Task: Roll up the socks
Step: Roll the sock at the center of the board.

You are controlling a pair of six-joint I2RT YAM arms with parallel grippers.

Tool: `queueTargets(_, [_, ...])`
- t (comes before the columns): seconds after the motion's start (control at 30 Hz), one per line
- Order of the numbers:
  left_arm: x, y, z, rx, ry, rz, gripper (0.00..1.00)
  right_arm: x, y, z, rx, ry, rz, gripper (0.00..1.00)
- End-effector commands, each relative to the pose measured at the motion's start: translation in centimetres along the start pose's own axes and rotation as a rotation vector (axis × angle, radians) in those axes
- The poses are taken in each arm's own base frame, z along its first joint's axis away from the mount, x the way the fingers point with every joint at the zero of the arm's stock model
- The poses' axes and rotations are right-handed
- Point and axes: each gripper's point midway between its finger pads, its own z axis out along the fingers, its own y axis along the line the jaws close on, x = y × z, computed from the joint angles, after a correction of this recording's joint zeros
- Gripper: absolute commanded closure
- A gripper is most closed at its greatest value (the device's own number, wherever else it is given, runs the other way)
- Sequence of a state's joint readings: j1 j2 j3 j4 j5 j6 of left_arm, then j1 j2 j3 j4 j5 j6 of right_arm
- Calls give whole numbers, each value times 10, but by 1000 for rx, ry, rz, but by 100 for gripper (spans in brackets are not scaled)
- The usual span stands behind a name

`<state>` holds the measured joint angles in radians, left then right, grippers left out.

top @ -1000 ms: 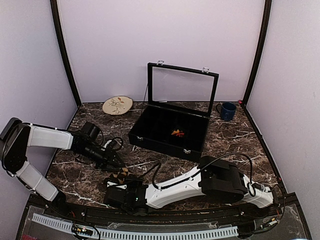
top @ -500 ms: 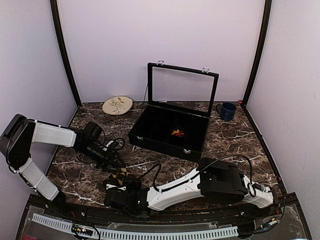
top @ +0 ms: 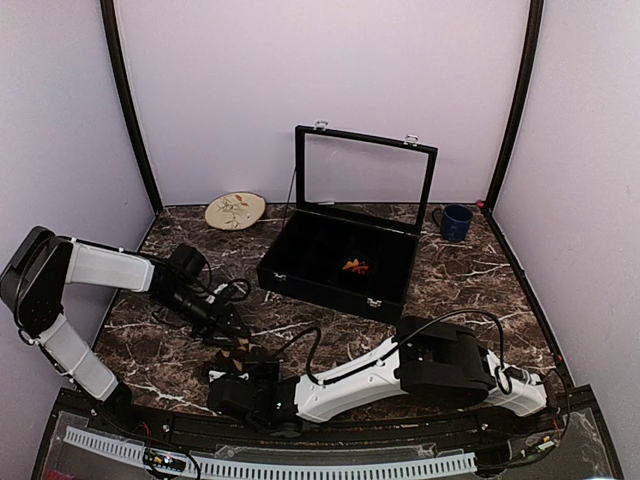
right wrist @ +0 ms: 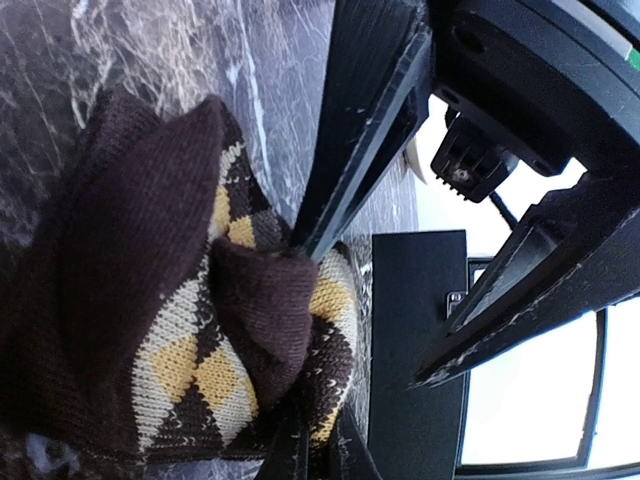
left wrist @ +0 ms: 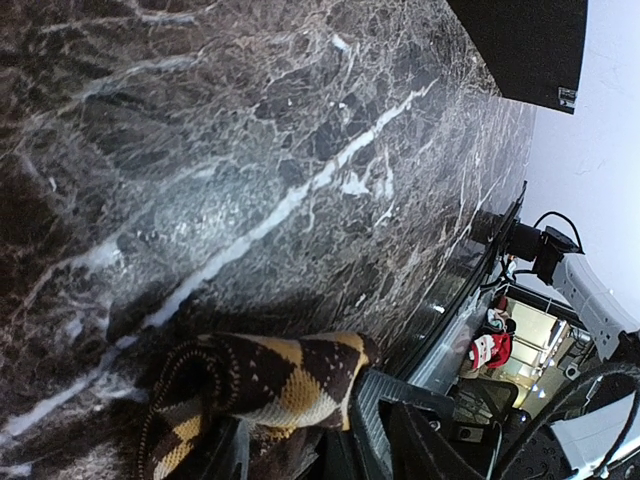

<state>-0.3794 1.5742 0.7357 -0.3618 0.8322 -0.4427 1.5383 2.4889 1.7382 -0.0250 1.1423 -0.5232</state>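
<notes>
One of the socks, brown and tan argyle [right wrist: 190, 330], lies bunched on the dark marble near the front left [top: 240, 350]. My right gripper [right wrist: 320, 445] is shut on a fold of it, reaching across from the right [top: 238, 368]. My left gripper [top: 226, 326] stands open over the same sock [left wrist: 270, 385]. One of its fingers [right wrist: 365, 130] touches the sock's top; the other [right wrist: 520, 290] is well clear. A small orange-red bundle [top: 354, 266] lies inside the case.
The black case [top: 300, 285] stands mid-table with its glass lid [top: 365, 170] raised. A round patterned plate [top: 235, 211] lies at the back left and a blue mug [top: 456, 222] at the back right. The table's front edge is just in front of the sock.
The left gripper's jaws have opened slightly wider. The right gripper has edged left with the sock still pinched.
</notes>
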Motion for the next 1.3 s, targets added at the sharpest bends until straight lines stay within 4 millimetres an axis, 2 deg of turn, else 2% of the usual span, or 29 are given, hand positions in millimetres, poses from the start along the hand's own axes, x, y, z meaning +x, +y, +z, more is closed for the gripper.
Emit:
queueTargets(0.0, [10, 4, -2, -45, 15, 11, 49, -5, 0, -5, 24, -28, 10, 100])
queueTargets(0.37, [11, 19, 3, -126, 6, -26, 49, -6, -1, -16, 32, -81, 16, 100])
queueTargets(0.67, [7, 19, 3, -153, 8, -33, 50, -17, 9, -27, 11, -149, 23, 100])
queueTargets(0.73, [6, 19, 2, -159, 5, -31, 53, -20, 10, -29, 10, -159, 29, 100])
queueTargets(0.93, [5, 16, 6, -146, 19, -33, 80, -24, 14, -29, 12, -172, 31, 100])
queueTargets(1.03, [5, 14, 8, -133, 27, -30, 89, -25, 17, -29, 15, -168, 31, 100])
queueTargets(1.17, [6, 12, 10, -127, 35, -24, 100, -24, 19, -27, 13, -158, 35, 100])
queueTargets(1.27, [5, 12, 8, -129, 23, -9, 100, -24, 16, -25, 26, -142, 46, 100])
